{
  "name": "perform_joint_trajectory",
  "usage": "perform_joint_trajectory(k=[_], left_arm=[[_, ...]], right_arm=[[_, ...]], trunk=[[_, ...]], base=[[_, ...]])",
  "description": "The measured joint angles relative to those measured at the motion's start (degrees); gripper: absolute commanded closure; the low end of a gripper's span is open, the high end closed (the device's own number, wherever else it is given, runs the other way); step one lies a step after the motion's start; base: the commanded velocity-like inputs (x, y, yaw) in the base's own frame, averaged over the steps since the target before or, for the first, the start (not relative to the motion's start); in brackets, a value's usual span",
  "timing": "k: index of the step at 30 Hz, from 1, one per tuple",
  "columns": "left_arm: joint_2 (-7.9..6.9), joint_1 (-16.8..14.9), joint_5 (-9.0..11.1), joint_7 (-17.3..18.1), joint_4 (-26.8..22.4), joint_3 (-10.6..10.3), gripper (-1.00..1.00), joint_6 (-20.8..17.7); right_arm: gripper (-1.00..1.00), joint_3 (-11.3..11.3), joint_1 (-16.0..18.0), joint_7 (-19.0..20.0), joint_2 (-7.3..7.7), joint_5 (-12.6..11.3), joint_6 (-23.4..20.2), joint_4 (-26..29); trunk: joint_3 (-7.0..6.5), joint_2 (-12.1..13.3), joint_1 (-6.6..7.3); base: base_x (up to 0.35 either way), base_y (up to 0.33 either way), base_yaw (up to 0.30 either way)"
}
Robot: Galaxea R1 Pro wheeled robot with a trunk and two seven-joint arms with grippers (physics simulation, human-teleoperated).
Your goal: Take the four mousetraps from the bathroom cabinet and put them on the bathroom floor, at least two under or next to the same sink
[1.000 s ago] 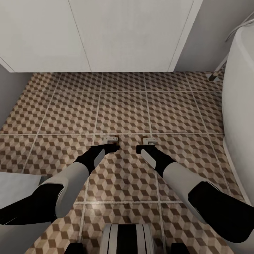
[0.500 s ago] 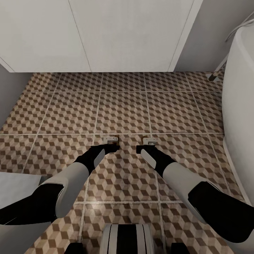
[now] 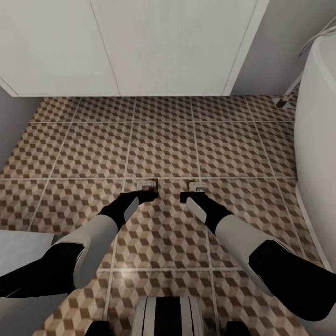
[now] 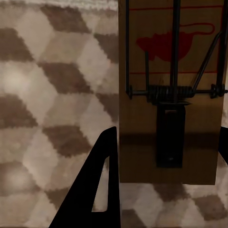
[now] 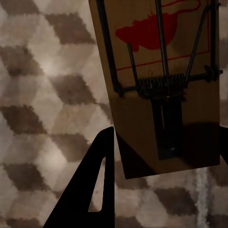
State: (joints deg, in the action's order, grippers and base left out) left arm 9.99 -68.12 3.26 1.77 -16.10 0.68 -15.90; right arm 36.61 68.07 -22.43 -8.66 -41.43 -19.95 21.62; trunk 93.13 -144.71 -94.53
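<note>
Two mousetraps show, each a small brown board with a red mouse print and wire parts. My left gripper (image 3: 148,192) is shut on one mousetrap (image 3: 148,185), whose edges sit between the black fingers (image 4: 107,180) in the left wrist view (image 4: 171,57). My right gripper (image 3: 192,194) is shut on the other mousetrap (image 3: 197,186), which is tilted and casts a shadow on the tiles (image 5: 156,38). Both grippers hang low over the cube-pattern bathroom floor (image 3: 163,140), a tile's length in front of the white vanity (image 3: 172,46). The sink basin and the cabinet are out of view.
A white rounded bathtub (image 3: 317,140) stands along the right side. A grey wall (image 3: 11,126) closes the left. My base (image 3: 168,317) is at the near edge, and open tiles lie between the grippers and the vanity doors.
</note>
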Motion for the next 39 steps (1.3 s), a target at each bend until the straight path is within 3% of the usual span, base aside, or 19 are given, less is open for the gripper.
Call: perform_joint_trajectory(k=[28, 39], left_arm=[[0.0, 0.0, 0.0, -0.09, -1.63, 0.0, 1.0, -0.08], [-0.01, 0.01, 0.01, -0.09, -1.64, 0.06, 1.0, -0.06]], right_arm=[[1.0, 0.0, 0.0, 0.13, 0.0, 0.0, -0.05, 0.0], [1.0, 0.02, 0.01, 0.21, -0.01, 0.01, 0.01, -0.01]], trunk=[[0.0, 0.0, 0.02], [0.0, 0.0, -0.01]], base=[[0.32, 0.0, 0.002], [0.171, 0.0, 0.174]])
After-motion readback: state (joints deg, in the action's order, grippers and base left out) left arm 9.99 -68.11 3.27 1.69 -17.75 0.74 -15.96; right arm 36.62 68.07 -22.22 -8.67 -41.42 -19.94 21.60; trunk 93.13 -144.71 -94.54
